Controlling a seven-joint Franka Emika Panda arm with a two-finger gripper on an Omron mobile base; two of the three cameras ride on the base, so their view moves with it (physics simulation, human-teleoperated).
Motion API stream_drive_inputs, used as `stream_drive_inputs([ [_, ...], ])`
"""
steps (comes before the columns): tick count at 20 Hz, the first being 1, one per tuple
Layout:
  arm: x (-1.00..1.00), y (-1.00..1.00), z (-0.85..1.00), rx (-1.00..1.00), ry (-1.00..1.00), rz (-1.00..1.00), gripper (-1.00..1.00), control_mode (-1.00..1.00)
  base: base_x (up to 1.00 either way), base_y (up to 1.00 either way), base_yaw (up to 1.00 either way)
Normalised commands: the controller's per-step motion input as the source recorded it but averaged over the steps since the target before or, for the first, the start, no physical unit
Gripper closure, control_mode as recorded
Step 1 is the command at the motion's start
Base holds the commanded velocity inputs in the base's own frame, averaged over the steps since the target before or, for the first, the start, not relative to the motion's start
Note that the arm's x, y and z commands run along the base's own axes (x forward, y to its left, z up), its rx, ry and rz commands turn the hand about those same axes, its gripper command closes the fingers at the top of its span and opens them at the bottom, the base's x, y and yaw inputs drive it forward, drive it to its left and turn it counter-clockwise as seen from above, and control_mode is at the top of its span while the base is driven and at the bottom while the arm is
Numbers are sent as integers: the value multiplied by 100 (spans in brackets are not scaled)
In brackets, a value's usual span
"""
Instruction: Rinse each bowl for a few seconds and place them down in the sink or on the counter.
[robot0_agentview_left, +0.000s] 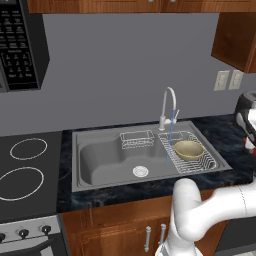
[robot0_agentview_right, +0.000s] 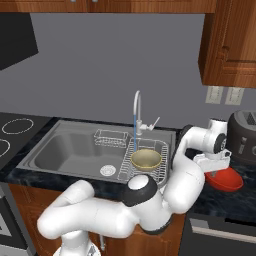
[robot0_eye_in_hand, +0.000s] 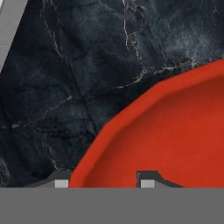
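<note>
Altogether two bowls: one tan (robot0_agentview_right: 146, 159), one red (robot0_agentview_right: 226, 182).

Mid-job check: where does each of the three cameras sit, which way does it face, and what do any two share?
Left base view: behind the arm's left, facing the sink; white arm at lower right.
Right base view: behind its right, facing the same sink; arm from lower left, gripper at the red bowl.
Hand view: on the hand, looking down along the fingertips straddling the red bowl's rim over the counter.
Both base views share sink, tap and tan bowl.
</note>
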Motion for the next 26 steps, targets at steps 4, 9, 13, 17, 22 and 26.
stream_drive_inputs([
  [4,-33,3,9,1,-12,6,100,-100,0,0,0],
  [9,-39,12,18,-1,-17,13,100,-100,0,0,0],
  [13,-37,21,19,-2,-18,15,100,-100,0,0,0],
  [17,-30,26,25,-4,-15,16,100,-100,0,0,0],
  [22,-32,26,25,-3,-15,16,100,-100,0,0,0],
  [26,-20,23,28,0,-10,17,100,-100,0,0,0],
])
